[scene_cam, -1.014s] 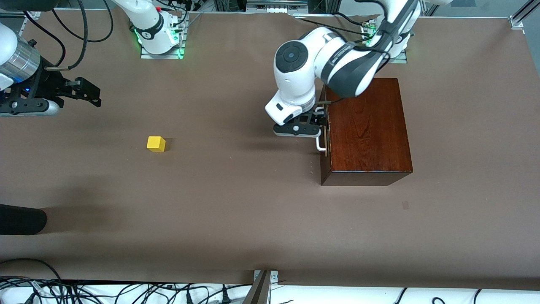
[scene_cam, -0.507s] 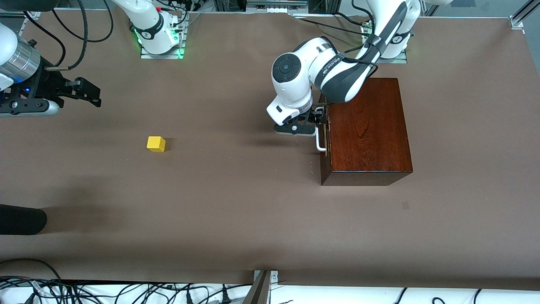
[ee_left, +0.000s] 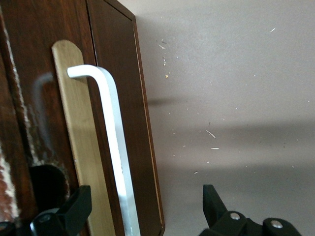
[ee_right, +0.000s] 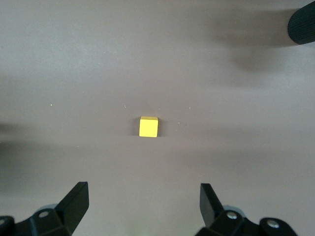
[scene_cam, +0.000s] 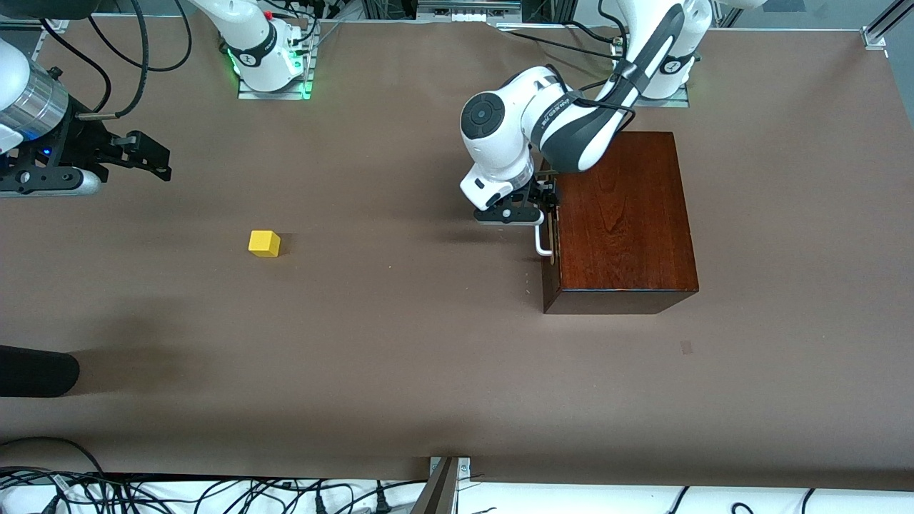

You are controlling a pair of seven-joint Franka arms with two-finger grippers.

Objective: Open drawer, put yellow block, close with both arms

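The left claw point(scene_cam: 548, 207) has been edging in toward the shut drawer point(scene_cam: 549, 235), its wide-open fingers now straddling the white handle point(ee_left: 115, 147), so the pull is nearing; the right claw point(ee_right: 142, 209) is waiting wide over the tabletop point(scene_cam: 400, 343), the yellow block point(scene_cam: 264, 243) lying well apart toward its end.

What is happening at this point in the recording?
The left gripper is at the drawer of the wooden box, its open fingers either side of the white handle; the drawer is shut. The right gripper waits, open, above the table. The yellow block lies untouched.
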